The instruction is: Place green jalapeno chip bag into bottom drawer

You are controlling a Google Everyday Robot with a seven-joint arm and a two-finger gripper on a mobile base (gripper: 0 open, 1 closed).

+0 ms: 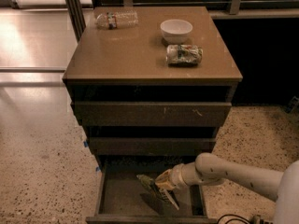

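Observation:
The bottom drawer [114, 200] of the brown cabinet is pulled open at the lower middle of the camera view, its brown floor showing. My gripper [162, 181] reaches into it from the right on a pale arm. It is shut on the green jalapeno chip bag [156, 190], an olive-green foil bag that hangs tilted just above the drawer floor, right of centre. Part of the bag is hidden behind the gripper.
On the cabinet top [126, 55] lie a plastic water bottle [117, 19], a white bowl [176, 30] and a greenish-silver drink can on its side. Two closed drawers [149, 113] sit above the open one. Speckled floor [42, 171] lies to the left.

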